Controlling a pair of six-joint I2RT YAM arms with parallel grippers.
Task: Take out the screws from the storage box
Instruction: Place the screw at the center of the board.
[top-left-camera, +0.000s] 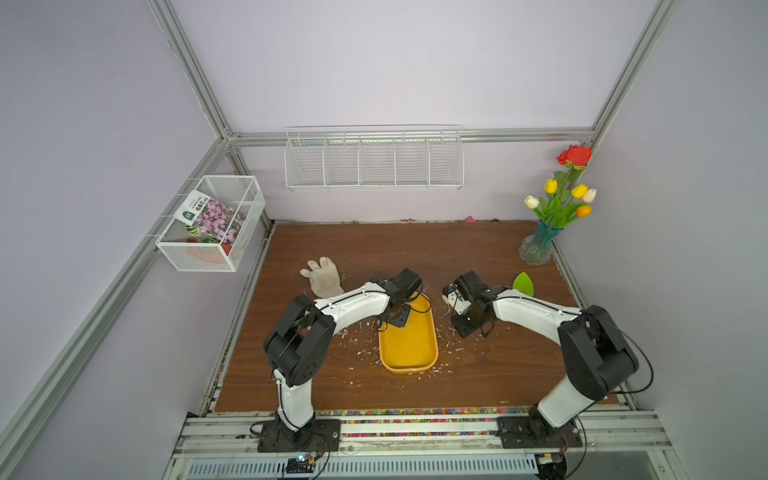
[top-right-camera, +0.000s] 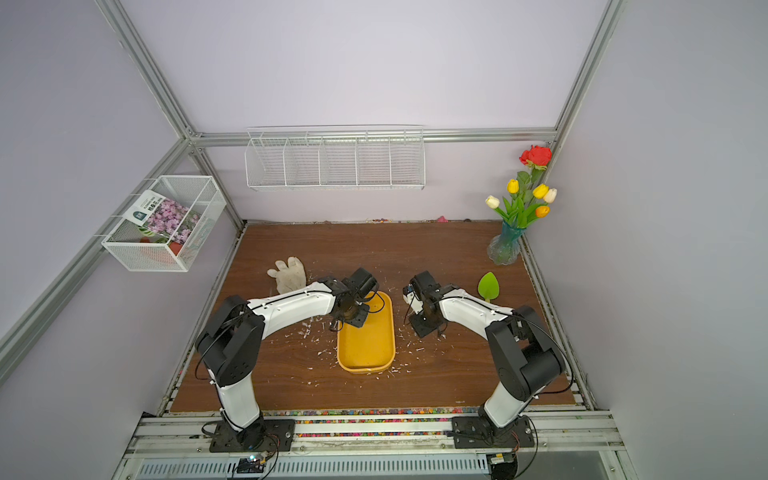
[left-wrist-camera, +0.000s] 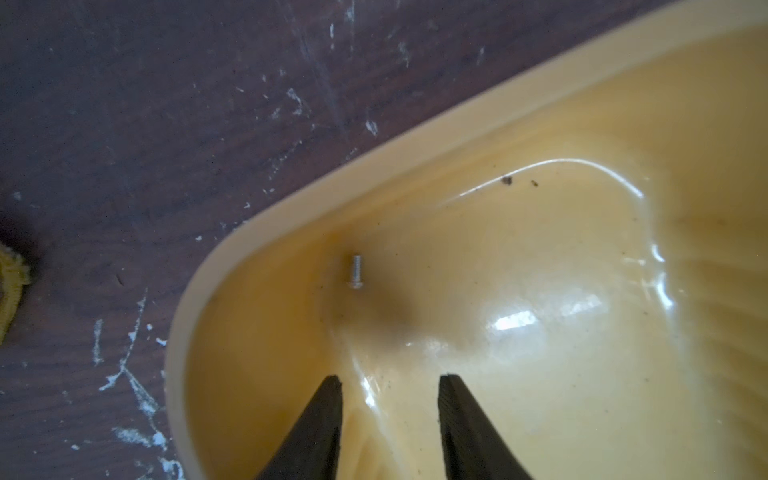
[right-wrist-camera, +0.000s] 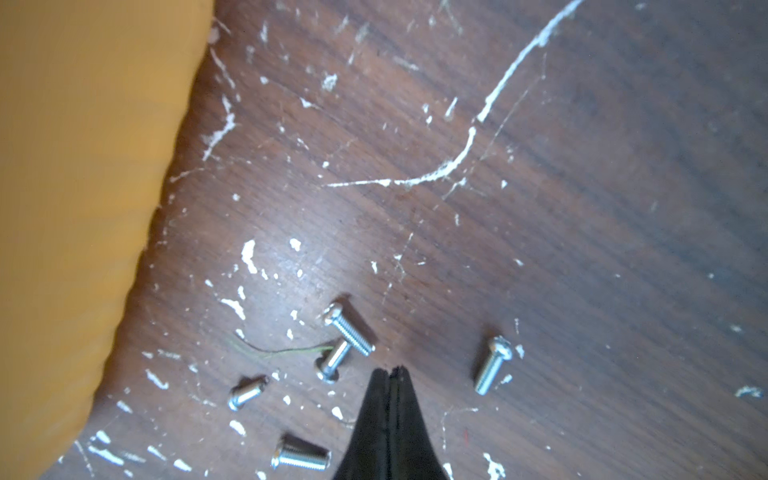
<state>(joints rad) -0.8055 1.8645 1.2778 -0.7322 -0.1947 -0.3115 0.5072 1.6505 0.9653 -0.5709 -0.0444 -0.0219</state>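
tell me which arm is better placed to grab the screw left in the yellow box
Left. The left gripper is open over the storage box interior, with the one visible screw just ahead of it. The right gripper is shut over the table outside the box, beside screws already out.

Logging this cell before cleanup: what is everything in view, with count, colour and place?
table: one, brown wood
storage box: one, yellow-orange, table centre
screw in box: one, silver, box floor near a corner
loose screws: five, silver, table beside the box
shreds: many, white, around the box
glove: one, off-white, back left of the box
leaf: one, green, back right of the box
vase of flowers: one, clear teal, far right table corner
wire baskets: two, white, on the walls
left gripper: one, black, open over the box floor
right gripper: one, black, shut, by the loose screws
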